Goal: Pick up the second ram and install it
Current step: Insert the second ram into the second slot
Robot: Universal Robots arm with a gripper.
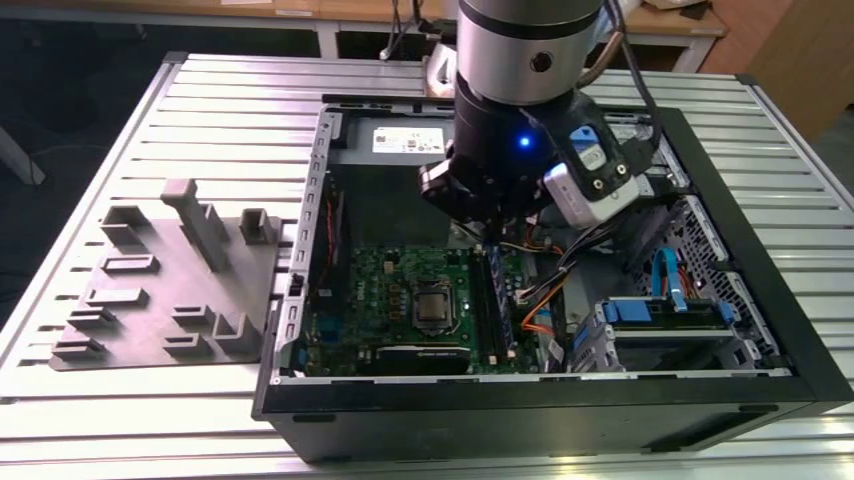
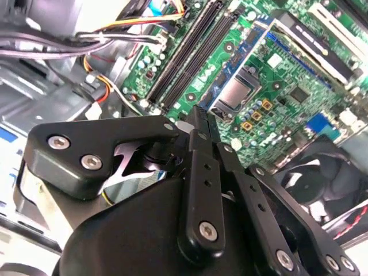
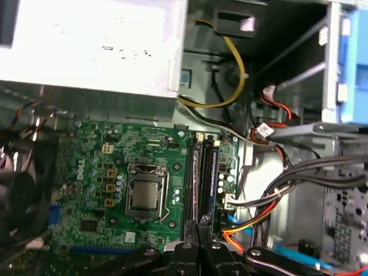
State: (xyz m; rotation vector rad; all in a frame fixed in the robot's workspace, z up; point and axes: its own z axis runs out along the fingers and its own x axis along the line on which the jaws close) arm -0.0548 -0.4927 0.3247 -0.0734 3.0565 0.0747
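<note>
1. The tool (image 1: 486, 240) hangs inside the open computer case (image 1: 534, 415). Its fingers are pinched narrow, with the end of the second ram between them.
2. Right beneath it is the second ram (image 1: 498, 295), a dark blue-green stick held on edge above the memory slots (image 1: 481, 315). In the exterior view it runs toward 6 o'clock from the fingertips. It isn't clicked home.
3. Handling call: it looks light, stiff and thin, but fragile, and it likely won't forgive bending or a crooked push. It's best taken by the long top edge near the middle, off the chips and contacts.
4. On the motherboard (image 1: 380, 290), a black slot (image 3: 194, 178) that looks empty lies just beside the stick. The CPU socket (image 1: 429, 305) is at 9 o'clock from it.
5. Crowding the stick at 3 o'clock is a tangle of orange and black cables (image 1: 541, 315), the likeliest snag, I'd say. The grey power supply (image 1: 400, 140) sits at 12 o'clock, and the blue drive caddy (image 1: 667, 310) is farther out at 3.
6. Outside the case at 9 o'clock, a grey parts holder (image 1: 160, 290) rests on the slatted worktop (image 1: 134, 130).
</note>
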